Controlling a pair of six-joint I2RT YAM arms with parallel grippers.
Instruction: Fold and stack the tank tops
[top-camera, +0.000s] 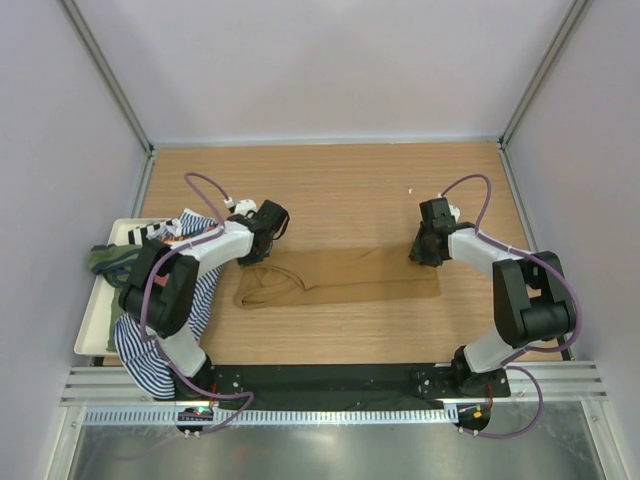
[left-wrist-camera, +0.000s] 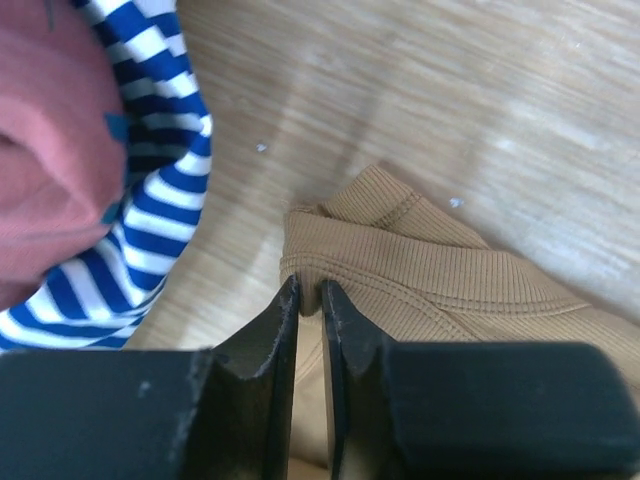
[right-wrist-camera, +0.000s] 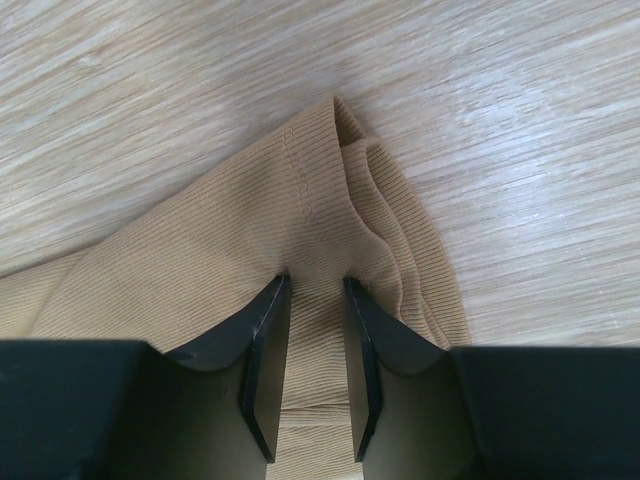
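A tan tank top (top-camera: 340, 280) lies as a long narrow band across the middle of the table. My left gripper (top-camera: 256, 256) is at its left end. In the left wrist view the gripper (left-wrist-camera: 310, 290) is shut on a small fold of the ribbed tan edge (left-wrist-camera: 450, 270). My right gripper (top-camera: 426, 260) is at the band's right end, and its wrist view shows it (right-wrist-camera: 315, 285) opening around the tan cloth (right-wrist-camera: 250, 230), which bunches between the fingers. A navy-white striped top (top-camera: 150, 350), a rust-red one (left-wrist-camera: 50, 130) and an olive green one (top-camera: 110, 260) lie heaped at the left.
A white tray (top-camera: 90, 330) sits at the table's left edge under the heap, and the striped top spills over its near side under the left arm. Metal frame posts and pale walls enclose the table. Bare wood lies beyond the tan band.
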